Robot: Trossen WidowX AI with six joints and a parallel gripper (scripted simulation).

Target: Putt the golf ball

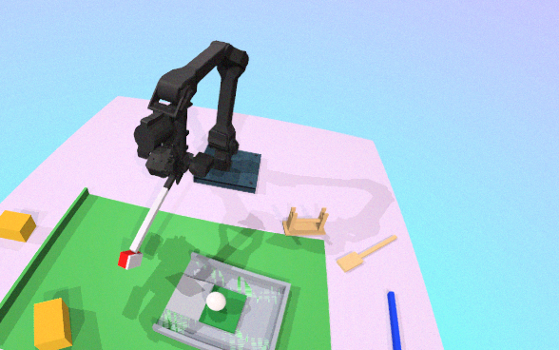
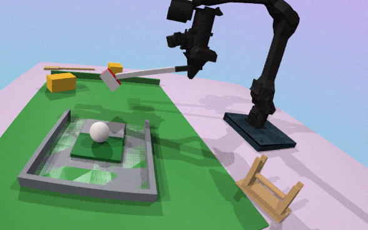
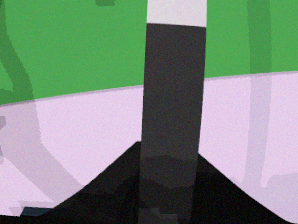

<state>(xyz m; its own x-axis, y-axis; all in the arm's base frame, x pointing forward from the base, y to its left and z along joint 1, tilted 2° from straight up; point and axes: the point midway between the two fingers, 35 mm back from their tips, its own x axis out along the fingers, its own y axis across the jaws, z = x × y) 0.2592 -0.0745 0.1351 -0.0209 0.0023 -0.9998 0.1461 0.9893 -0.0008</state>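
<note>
Golf ball (image 1: pixel 216 301): one, white, resting on the dark green square of the raised green (image 2: pixel 97 150), at its edge nearest the ramp.
Raised green surround: one grey walled frame (image 2: pixel 150 156) on the green mat (image 1: pixel 109 223).
Red putter (image 1: pixel 151 220): one, white shaft with a dark grip and a red and grey head (image 2: pixel 110 79), held off the mat.
Orange blocks: two, one (image 1: pixel 51 324) on the mat, one (image 1: pixel 15 225) on the pink table (image 1: pixel 309 157) just outside the mat's low green wall.
Wooden items: one small stand upright on the table, one flat paddle (image 1: pixel 365 254) (a second thin wooden stick lies at the far edge in the exterior view).
Blue rod (image 1: pixel 394 320): one, on the table.
Arm: one, rising from its dark base (image 2: pixel 260 134), arching over, wrist pointing down.
Fingers (image 2: pixel 191 74): closed nearly fully on the putter's dark grip, shaft angled down toward the mat.
</note>
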